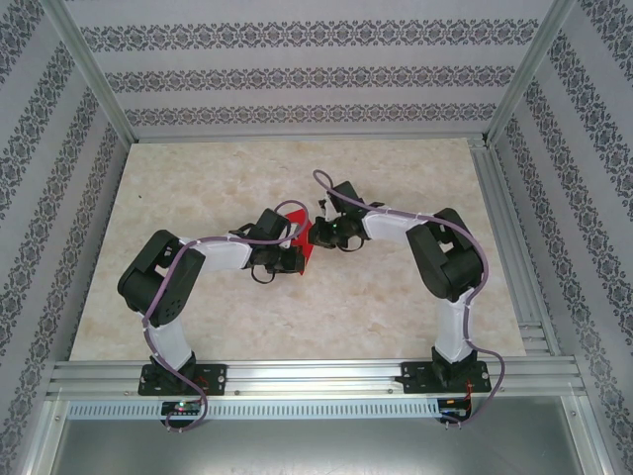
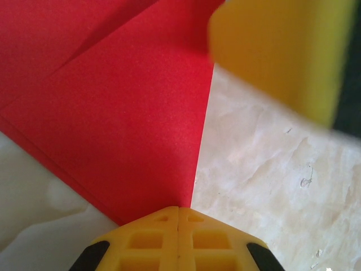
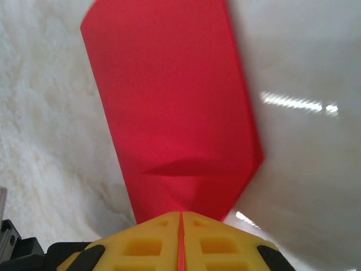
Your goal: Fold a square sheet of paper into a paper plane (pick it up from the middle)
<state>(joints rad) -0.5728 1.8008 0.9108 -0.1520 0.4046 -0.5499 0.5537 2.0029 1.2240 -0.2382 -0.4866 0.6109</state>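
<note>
The sheet of paper [image 1: 303,249] lies near the middle of the table [image 1: 396,307], already creased into a narrower red shape. In the top view bare marbled surface rings it on every side, widest toward nine and three o'clock.

The left pincer [image 1: 294,251] sits at the sheet's eight o'clock and the right pincer [image 1: 318,236] at its two o'clock, so the paper spans the short gap between them.

In the left wrist view the left pincer [image 2: 178,217] has its yellow fingers pressed together on a corner of the sheet [image 2: 130,113], which fans out toward twelve o'clock with a layered edge running at eleven. A blurred yellow block [image 2: 276,51] hangs at one o'clock.

In the right wrist view the right pincer [image 3: 181,221] is slightly open at the sheet [image 3: 169,101], which runs toward twelve o'clock as a long strip (a shallow dent shows just above the fingertips).

Aluminium rails [image 1: 316,378] border the table at six o'clock and more rails [image 1: 514,267] at three. Patterned walls [image 1: 297,79] close off the remaining sides.
</note>
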